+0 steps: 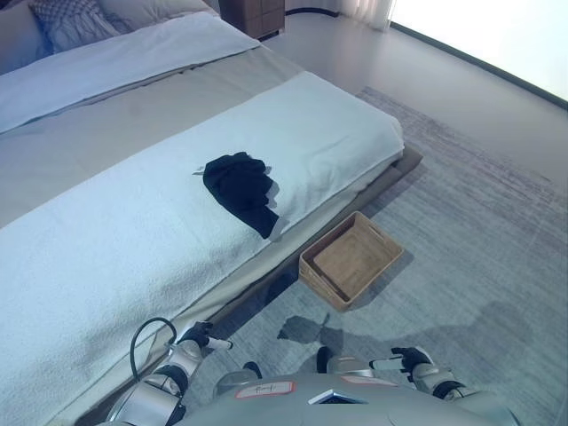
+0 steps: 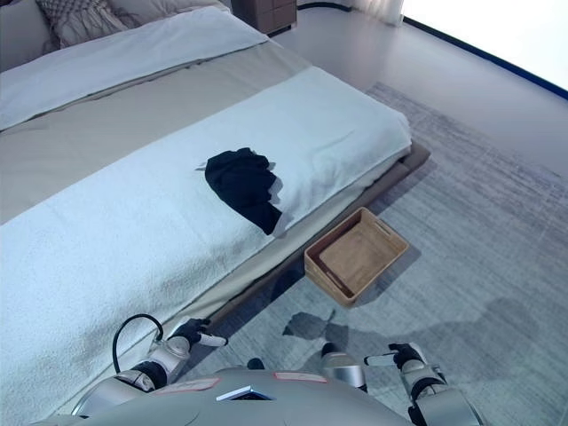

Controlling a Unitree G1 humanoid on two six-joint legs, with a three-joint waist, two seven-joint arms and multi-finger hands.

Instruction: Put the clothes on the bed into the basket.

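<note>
A crumpled black garment (image 1: pixel 241 190) lies on the pale blue blanket of the bed (image 1: pixel 106 257), close to the bed's near edge. A shallow woven basket (image 1: pixel 351 260) stands empty on the carpet beside the bed, just below and right of the garment. My left hand (image 1: pixel 197 337) is low at the bottom left, by the bed's edge, fingers relaxed and holding nothing. My right hand (image 1: pixel 410 360) is low at the bottom right over the carpet, fingers relaxed and empty. Both hands are well short of the garment and the basket.
The bed has a low dark frame (image 1: pixel 404 169) that juts out at its corner. A grey carpet (image 1: pixel 479 266) covers the floor to the right. Pillows (image 1: pixel 67 19) lie at the head of the bed, and a dark nightstand (image 1: pixel 257 16) stands beyond.
</note>
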